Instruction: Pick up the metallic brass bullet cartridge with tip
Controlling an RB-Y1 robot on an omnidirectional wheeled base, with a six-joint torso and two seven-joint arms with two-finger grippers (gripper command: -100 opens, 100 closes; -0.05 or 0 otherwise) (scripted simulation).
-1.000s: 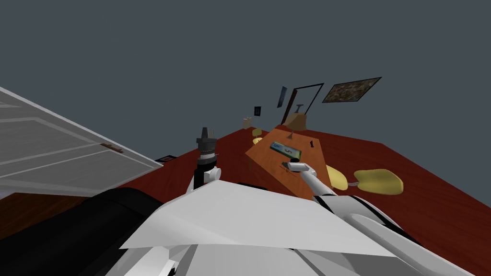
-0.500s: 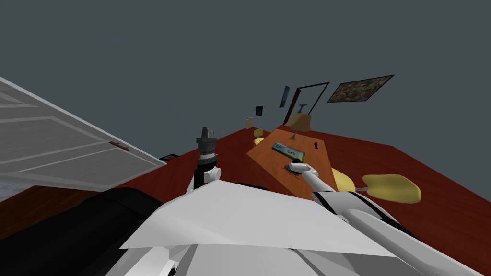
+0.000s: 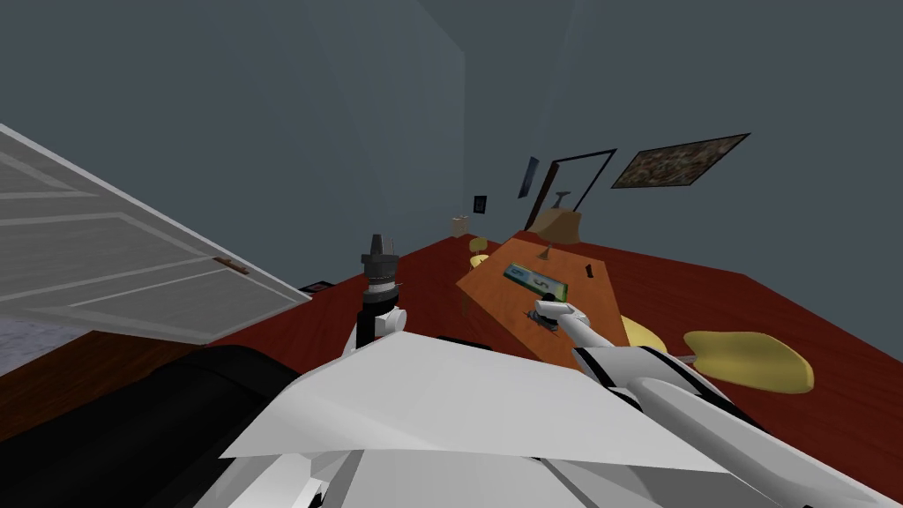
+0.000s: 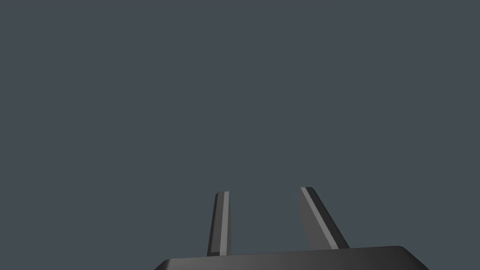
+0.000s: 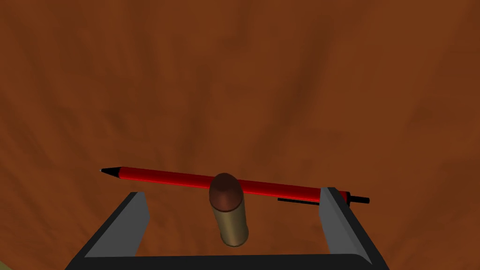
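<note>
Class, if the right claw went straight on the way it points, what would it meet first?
Probably the brass cylindrical cartridge with reddish-brown tip, between the open fingers of the right claw; depth is unclear.

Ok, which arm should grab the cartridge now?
Right. The right arm has the brass cartridge standing between its open jaws on the brown table, with a red pen just beyond it. The left arm is raised to the side, not over the table.

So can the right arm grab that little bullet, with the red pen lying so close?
Probably yes. The right claw is open with the bullet sitting between its fingers and nothing blocking. The red pen lies across by the bullet, so it might get bumped.
</note>
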